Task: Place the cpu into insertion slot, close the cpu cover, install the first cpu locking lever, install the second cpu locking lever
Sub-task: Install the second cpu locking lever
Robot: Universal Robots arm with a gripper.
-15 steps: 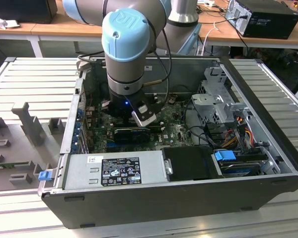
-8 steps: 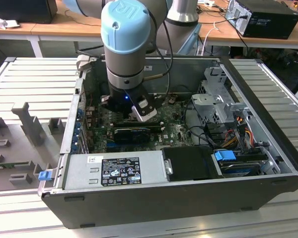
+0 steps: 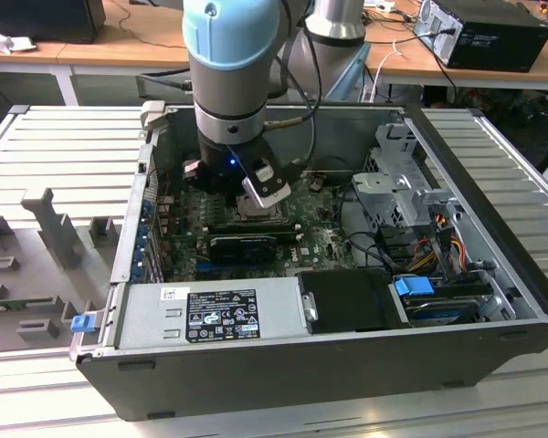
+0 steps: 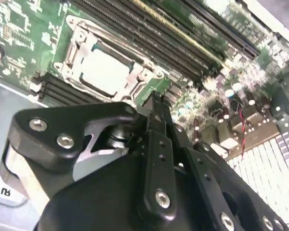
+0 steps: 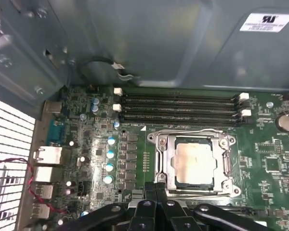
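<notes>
Open computer case (image 3: 283, 365), lying on its side on a ribbed grey table (image 3: 55, 146). Entries run from the near edge to the far.

Power supply (image 3: 219, 315): grey box with a labelled face, at the near wall of the case. Just to the exterior view's right of it, a black box (image 3: 347, 301), then a drive with a blue tab (image 3: 414, 286).

Green motherboard (image 5: 274, 159): floor of the case.

Gripper (image 5: 155, 192): low over the board, fingers pressed together at the tips, pinching nothing visible. In the first wrist view the tips sit right at the edge of the socket frame; whether they touch it cannot be told.

Cpu (image 5: 195, 163): pale square, lying flat in the insertion slot (image 5: 159, 163).

Cpu cover (image 5: 195, 138): metal frame lying down around the chip, its window showing the chip's top. Seen likewise in the second wrist view, cpu (image 4: 103, 72) within the frame.

Locking levers: lying down along the frame's sides.

Memory slots (image 5: 178, 108): four long black rows, just beyond the socket.

Drive cage (image 3: 397, 178): bare metal, on the exterior view's right of the case.

Wooden bench (image 3: 100, 46): beyond the case.
</notes>
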